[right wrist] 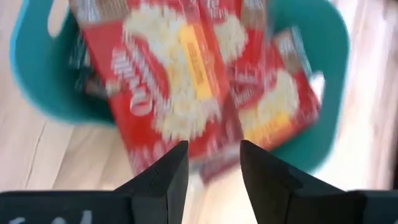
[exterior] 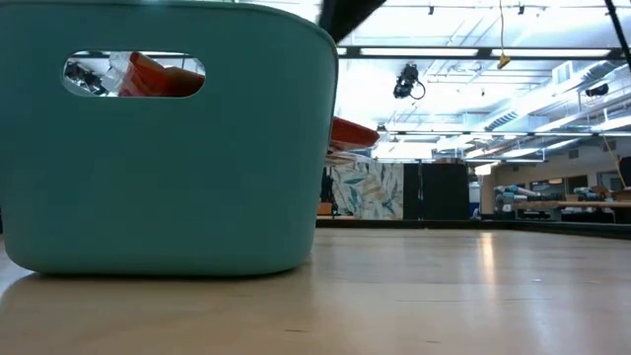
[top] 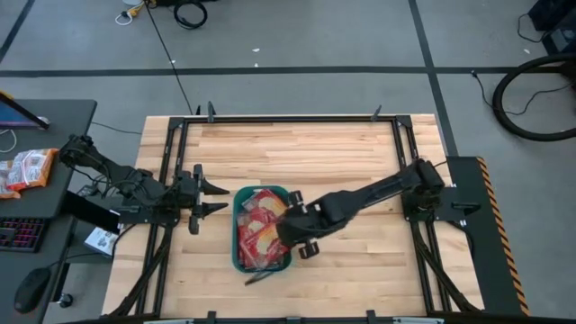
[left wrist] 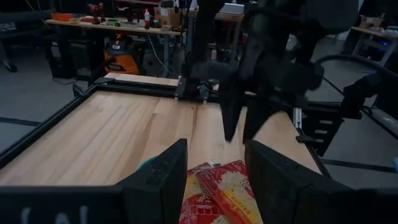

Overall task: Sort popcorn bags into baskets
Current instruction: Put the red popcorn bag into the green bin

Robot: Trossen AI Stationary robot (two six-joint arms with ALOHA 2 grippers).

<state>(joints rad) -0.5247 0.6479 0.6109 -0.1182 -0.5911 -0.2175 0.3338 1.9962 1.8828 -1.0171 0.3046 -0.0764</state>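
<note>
Popcorn bags (top: pixel 262 230), red packets with a cream popcorn picture, fill the teal basket (top: pixel 238 236) that sits near the middle of the wooden bench (top: pixel 306 148), toward its front edge. Seen from above, several bags lie stacked and overlapping inside, and no red packet shows loose on the bare wood. The sorting looks nearly or fully done, judging by that. One bag leans over the basket's rim on the right arm's side (the low view shows its edge poking past the wall), so it may need settling. In the high view a dark shape shows just beside the basket's front corner; what it is cannot be told.

The right gripper (right wrist: pixel 212 163) hovers just above the basket's right rim, its jaws parted and holding nothing, with the bags directly below them. The left gripper (top: pixel 214 197) waits just beside the basket's left side, jaws spread apart and empty, touching nothing.

An orange-and-white snack packet (top: pixel 27 169) lies on a side desk (top: pixel 63 117), well apart from the bench.
</note>
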